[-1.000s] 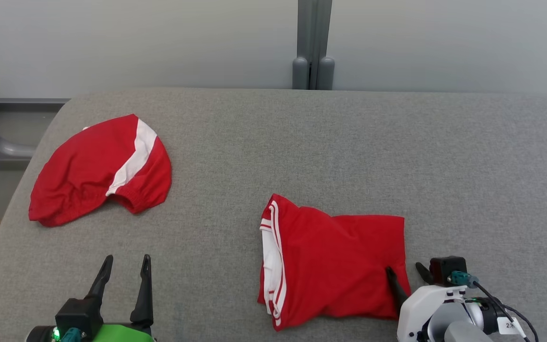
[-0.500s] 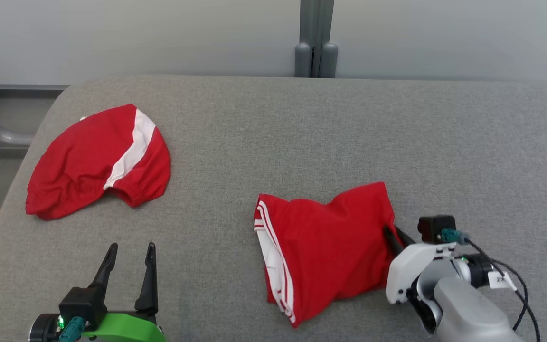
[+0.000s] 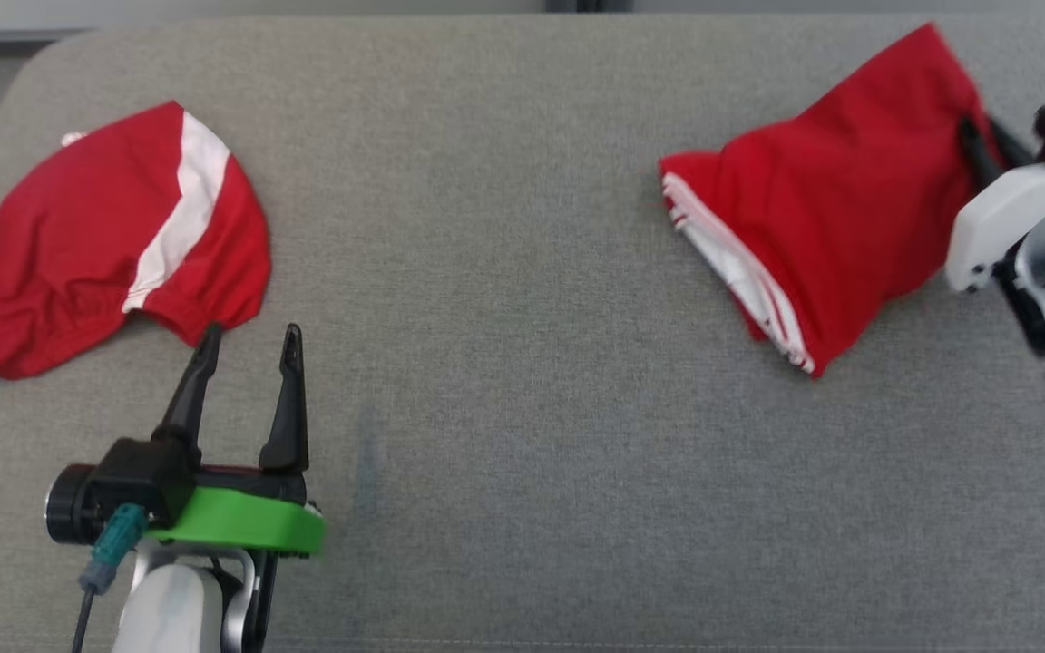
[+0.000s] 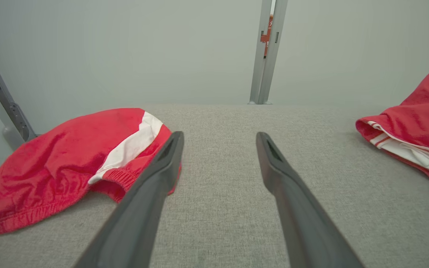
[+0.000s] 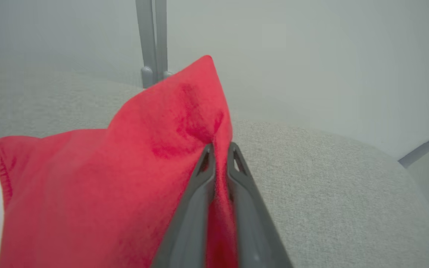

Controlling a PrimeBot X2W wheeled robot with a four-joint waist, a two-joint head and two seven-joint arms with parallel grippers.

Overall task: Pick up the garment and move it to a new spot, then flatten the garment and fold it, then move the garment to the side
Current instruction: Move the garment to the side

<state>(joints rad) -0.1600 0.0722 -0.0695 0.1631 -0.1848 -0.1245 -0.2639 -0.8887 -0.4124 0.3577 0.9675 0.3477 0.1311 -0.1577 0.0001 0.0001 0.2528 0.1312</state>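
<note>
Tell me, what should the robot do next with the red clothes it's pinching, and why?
Probably carry the red garment a little toward the robot's right side and lay it down flat. The right gripper is shut on one edge, that edge is raised, and the rest seems to rest on the grey table, already looking folded.

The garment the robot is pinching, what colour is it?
The garment is red with white stripes along one edge; the head view shows it best.

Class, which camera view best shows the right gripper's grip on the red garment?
The right wrist view: the right gripper pinches a fold of the red garment close up. The head view shows this small, at its edge; the left wrist view shows the garment's striped end.
</note>
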